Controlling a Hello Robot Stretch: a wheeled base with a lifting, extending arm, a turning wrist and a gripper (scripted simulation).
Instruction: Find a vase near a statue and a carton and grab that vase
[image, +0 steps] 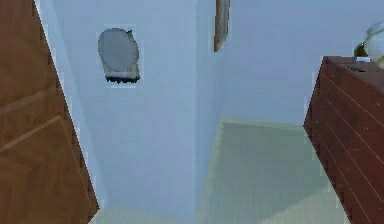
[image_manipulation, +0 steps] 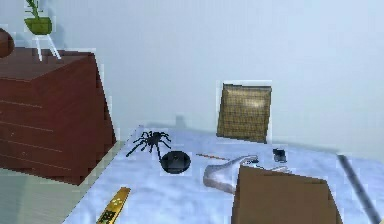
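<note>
On the brown dresser (image_manipulation: 50, 110) a round brown thing (image_manipulation: 5, 42) sits just beside a potted plant (image_manipulation: 40, 25); whether it is the vase I cannot tell. A brown carton (image_manipulation: 285, 200) rests on the pale blue surface (image_manipulation: 320, 165) near a black spider figure (image_manipulation: 150, 143). Where these lie relative to the end effector, and its state, I cannot tell.
</note>
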